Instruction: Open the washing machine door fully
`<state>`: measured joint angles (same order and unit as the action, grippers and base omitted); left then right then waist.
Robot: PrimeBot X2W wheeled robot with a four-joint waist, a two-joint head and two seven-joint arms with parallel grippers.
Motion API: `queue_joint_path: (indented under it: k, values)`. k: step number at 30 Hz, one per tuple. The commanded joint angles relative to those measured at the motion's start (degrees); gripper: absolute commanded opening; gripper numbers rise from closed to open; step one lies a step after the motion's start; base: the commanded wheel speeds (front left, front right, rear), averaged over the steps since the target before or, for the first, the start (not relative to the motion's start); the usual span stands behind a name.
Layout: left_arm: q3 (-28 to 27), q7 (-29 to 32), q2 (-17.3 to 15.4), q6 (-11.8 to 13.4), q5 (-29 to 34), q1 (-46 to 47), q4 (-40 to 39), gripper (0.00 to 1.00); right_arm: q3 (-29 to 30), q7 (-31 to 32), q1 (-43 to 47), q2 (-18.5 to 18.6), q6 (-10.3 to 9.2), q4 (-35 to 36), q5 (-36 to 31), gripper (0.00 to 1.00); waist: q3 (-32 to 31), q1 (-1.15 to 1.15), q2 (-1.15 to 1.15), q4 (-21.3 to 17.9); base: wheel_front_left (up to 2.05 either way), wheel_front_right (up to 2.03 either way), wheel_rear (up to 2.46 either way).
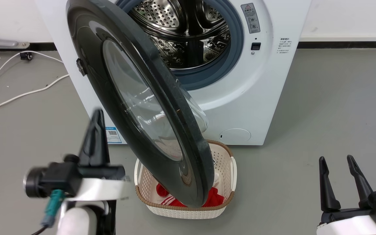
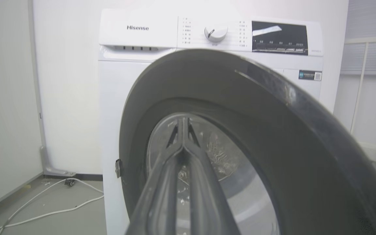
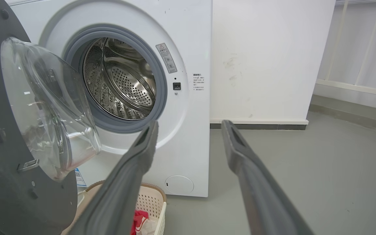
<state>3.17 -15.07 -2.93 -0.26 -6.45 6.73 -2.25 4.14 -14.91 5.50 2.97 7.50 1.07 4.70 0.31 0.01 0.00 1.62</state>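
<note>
Tips of the left pincer are pressed together with nothing between them. Held like this they form one narrow blade, which suits pushing or hooking better than gripping. The left wrist view has them pointing at the glass window in the glossy outer face of the washing machine door. I cannot tell whether they touch it.

The door is swung roughly halfway out from its hinge on the left side of the washing machine, nearly edge-on to the head camera. Its lower rim hangs over a cream laundry basket holding red clothing. The steel drum is already exposed, so the latch is free and only the rest of the swing appears to remain.

The right pincer has its fingers spread apart and empty. It sits low and well away from the door, probably parked so that it stays out of the door's path. The left arm stands on the side the door must swing toward, so it may need to give way.
</note>
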Motion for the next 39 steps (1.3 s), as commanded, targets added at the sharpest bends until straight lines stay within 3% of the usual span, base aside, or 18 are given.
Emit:
queue_joint_path:
  k: [1, 10, 17, 23, 29, 34, 39]
  values:
    - [0.16, -0.15, 0.06, 0.46, -0.84, 1.27, -4.02, 0.0, 0.07, -0.22, -0.76, -0.18, -0.02, -0.16, 0.19, 1.0, 0.03, -0.01, 0.0, 0.1, 0.0, 0.0, 0.0]
    - [4.76, -0.13, 0.05, 0.86, 1.7, 7.08, -26.61, 0.0, 0.15, -0.26, -1.32, -0.17, -0.02, -0.25, 0.8, 1.0, 0.61, -0.01, 0.0, 0.04, 0.0, 0.0, 0.0]
    - [12.21, -0.1, 0.05, -0.59, 2.3, 8.76, -34.15, 0.0, 0.14, -0.3, -1.53, -0.16, -0.02, -0.61, 0.9, 1.0, 0.76, -0.01, 0.0, -0.27, 0.0, 0.0, 0.0]
    - [24.31, 0.64, 0.02, -3.99, 0.56, 4.2, -27.15, 0.0, 0.02, -0.31, -1.59, -0.16, -0.02, -0.99, 1.09, 1.0, 0.54, -0.01, 0.0, -0.46, 0.0, 0.0, 0.0]
    - [32.87, 7.42, -1.27, -5.58, -2.02, -1.4, -17.15, 0.0, -0.18, -0.33, -1.25, -0.15, -0.02, -1.4, 1.52, 1.0, 0.49, -0.01, 0.0, -0.52, 0.0, 0.0, 0.0]
    - [34.76, 12.44, -2.23, -5.32, -4.68, -5.8, -10.86, 0.0, -0.53, -0.34, -0.99, -0.15, -0.02, -1.64, 1.81, 1.0, 0.52, -0.01, 0.0, -0.35, 0.0, 0.0, 0.0]
    - [34.78, 12.59, -2.91, -4.18, -4.6, -7.4, -5.99, 0.0, -0.69, -0.17, -1.01, -0.15, -0.02, -1.66, 1.91, 1.0, 0.58, -0.01, 0.0, -0.41, 0.0, 0.0, 0.0]
